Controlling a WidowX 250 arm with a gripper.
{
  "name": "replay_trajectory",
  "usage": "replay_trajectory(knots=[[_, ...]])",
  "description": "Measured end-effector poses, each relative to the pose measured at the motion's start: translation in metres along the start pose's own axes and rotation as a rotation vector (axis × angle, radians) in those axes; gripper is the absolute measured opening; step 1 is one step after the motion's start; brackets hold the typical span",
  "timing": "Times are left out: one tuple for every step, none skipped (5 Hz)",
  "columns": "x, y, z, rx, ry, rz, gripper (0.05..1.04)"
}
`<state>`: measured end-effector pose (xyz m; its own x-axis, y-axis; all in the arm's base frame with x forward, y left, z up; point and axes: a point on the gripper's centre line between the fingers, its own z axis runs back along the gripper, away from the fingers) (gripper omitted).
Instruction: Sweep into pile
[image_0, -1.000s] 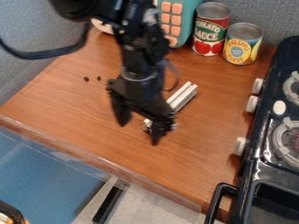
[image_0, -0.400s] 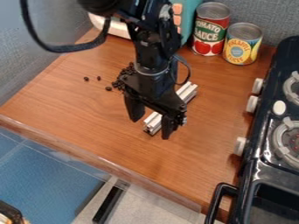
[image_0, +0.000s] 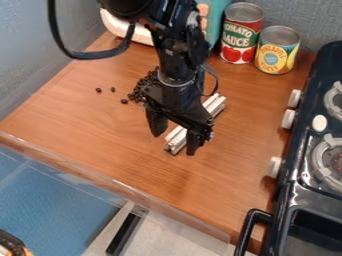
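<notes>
tool hanging with fingers spread, a pale grooved bar on the wooden surface showing between them, dark beans heaped farther back, partly behind the arm, three strays beside them, two cans beyond

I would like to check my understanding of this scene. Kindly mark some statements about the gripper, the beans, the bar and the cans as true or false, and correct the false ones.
1. Two cans stand side by side at the back of the table. True.
2. The dark beans are all gathered in one pile. False: a few lie apart from the main group.
3. The two fingers of the gripper are spread apart. True.
4. The white bar stands upright. False: it lies flat on the table.
5. The gripper hangs over the stove. False: it is over the table, at the bar.
</notes>
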<state>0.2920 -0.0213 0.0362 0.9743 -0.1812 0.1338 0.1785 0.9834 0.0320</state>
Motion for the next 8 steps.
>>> replay_trajectory(knots=[[0.006, 0.004, -0.010, 0.013, 0.003, 0.012, 0.999], [0.009, 0.007, -0.016, 0.027, 0.009, 0.020, 0.999], [0.007, 0.009, -0.023, 0.042, 0.028, 0.033, 0.949], [0.009, 0.010, -0.023, 0.043, 0.014, 0.057, 0.653], [0.010, 0.007, -0.025, 0.051, 0.017, 0.057, 0.395], [0.015, 0.006, -0.027, 0.061, 0.013, 0.114, 0.387], [0.026, 0.006, -0.028, 0.070, 0.003, 0.224, 0.387], [0.037, 0.003, -0.029, 0.063, 0.012, 0.304, 0.387]])
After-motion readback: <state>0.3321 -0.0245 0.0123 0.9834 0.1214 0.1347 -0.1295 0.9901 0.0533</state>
